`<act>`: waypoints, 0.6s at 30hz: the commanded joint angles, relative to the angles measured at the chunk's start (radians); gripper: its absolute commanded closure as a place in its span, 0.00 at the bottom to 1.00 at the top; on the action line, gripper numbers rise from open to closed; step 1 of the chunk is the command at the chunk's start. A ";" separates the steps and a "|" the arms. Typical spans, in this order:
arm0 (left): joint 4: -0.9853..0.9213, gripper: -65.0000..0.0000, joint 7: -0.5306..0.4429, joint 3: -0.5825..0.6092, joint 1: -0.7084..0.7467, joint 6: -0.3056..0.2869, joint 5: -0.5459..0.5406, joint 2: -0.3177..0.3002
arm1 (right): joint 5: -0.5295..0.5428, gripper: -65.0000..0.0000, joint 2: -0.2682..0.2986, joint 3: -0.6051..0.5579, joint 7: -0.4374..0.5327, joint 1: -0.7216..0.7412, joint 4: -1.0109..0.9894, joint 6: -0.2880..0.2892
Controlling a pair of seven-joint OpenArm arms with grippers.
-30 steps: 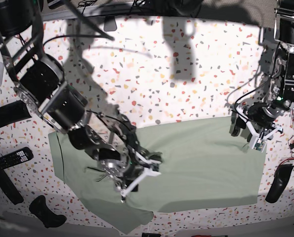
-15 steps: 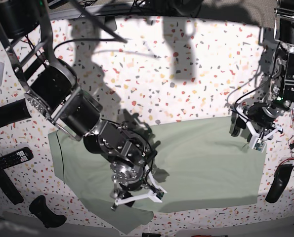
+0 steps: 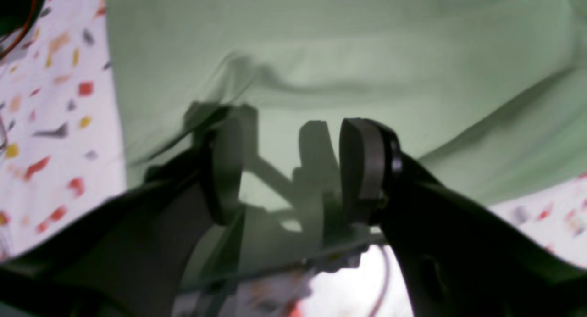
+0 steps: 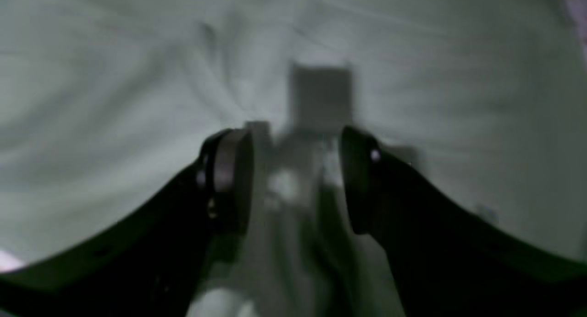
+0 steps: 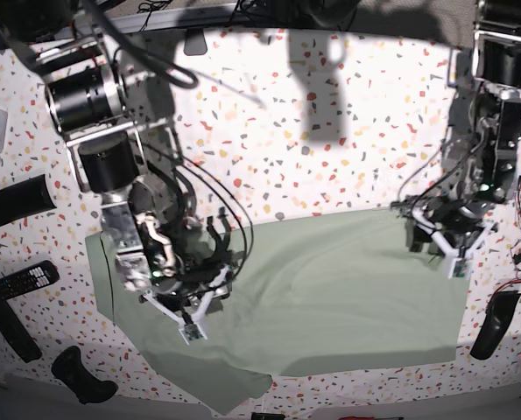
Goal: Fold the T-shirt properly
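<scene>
Shirt spread flat on the speckled bench (image 5: pixel 348 114), both claws hovering over it with nothing held.

The T-shirt (image 5: pixel 330 297) lies wide across the near half of the bench. The left claw (image 3: pixel 289 170) hangs spread above its edge by the bench; the right claw (image 4: pixel 296 179) is spread too, low over the opposite side. My worry: a claw closing here on flat cloth could pinch 2 layers or only bunch a ridge, giving a crooked fold. I can read no brand, label or writing anywhere.
</scene>
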 commanded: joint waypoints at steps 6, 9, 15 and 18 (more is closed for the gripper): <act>-0.038 0.52 -0.079 -0.006 -0.020 0.076 0.087 0.096 | -0.065 0.54 0.016 0.162 0.092 -0.049 0.021 0.057; -0.095 0.52 -0.087 -0.006 -0.019 0.106 0.093 0.105 | -0.114 0.54 0.030 0.170 0.090 -0.093 0.021 0.060; -0.148 0.52 -0.034 -0.006 -0.016 0.105 0.093 0.079 | -0.119 0.54 0.082 0.170 0.047 -0.174 0.022 0.069; -0.146 0.52 -0.003 -0.006 -0.016 0.105 0.093 0.057 | -0.066 0.54 0.125 0.170 0.045 -0.224 0.050 0.120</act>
